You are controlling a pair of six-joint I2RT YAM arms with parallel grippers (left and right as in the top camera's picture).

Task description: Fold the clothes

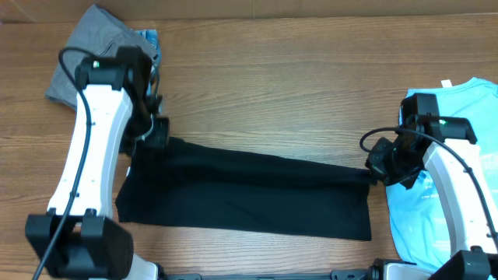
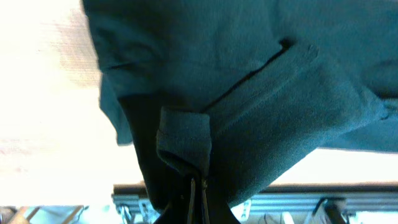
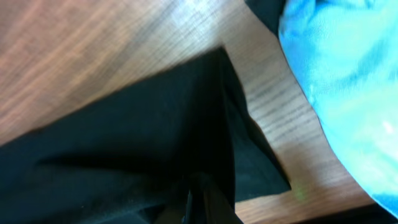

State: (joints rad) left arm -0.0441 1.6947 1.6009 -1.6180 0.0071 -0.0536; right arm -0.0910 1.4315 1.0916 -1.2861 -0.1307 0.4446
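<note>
Overhead I see the black T-shirt [image 1: 249, 194] stretched across the table [image 1: 272, 78] from 9 to 3 o'clock; left wrist, the left gripper [image 2: 198, 188] pinches a fold of it; right wrist, the right gripper [image 3: 199, 196] pinches its edge.

Wooden table [image 1: 272, 70], brown grain. Lying on it — black T-shirt [image 1: 249, 190], stretched in a long band across the middle; grey garment [image 1: 89, 47], bunched at the far left corner; light-blue T-shirt [image 1: 476, 99], at the right edge.
</note>
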